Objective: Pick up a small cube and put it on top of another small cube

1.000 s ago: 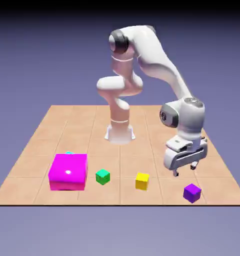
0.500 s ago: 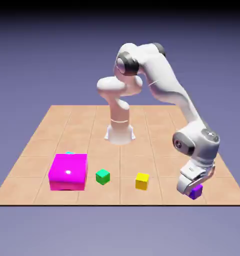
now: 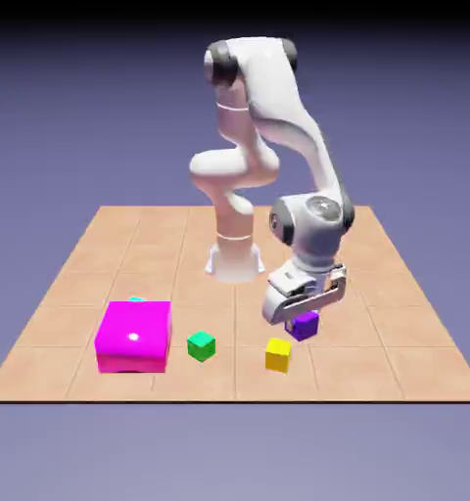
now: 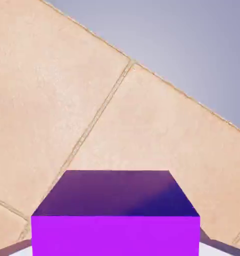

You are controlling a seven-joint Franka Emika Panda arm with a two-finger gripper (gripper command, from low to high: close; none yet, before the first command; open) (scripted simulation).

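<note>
The small purple cube (image 3: pixel 304 325) hangs in the air, held by my gripper (image 3: pixel 300 321), which is shut on it. It sits just above and to the right of the yellow cube (image 3: pixel 278 354) in the exterior view. In the hand view the purple cube (image 4: pixel 115 215) fills the bottom of the picture and hides the fingertips. The green cube (image 3: pixel 201 345) rests on the table further to the exterior view's left.
A large magenta block (image 3: pixel 133 336) stands at the exterior view's left, with a sliver of cyan behind its top edge. The tiled wooden table (image 3: pixel 112 245) ends just in front of the cubes. The hand view shows the table's edge (image 4: pixel 142 67) and backdrop beyond.
My gripper went down to the purple cube at the exterior view's right, shut on it, lifted it and carried it left to just above the yellow cube.
</note>
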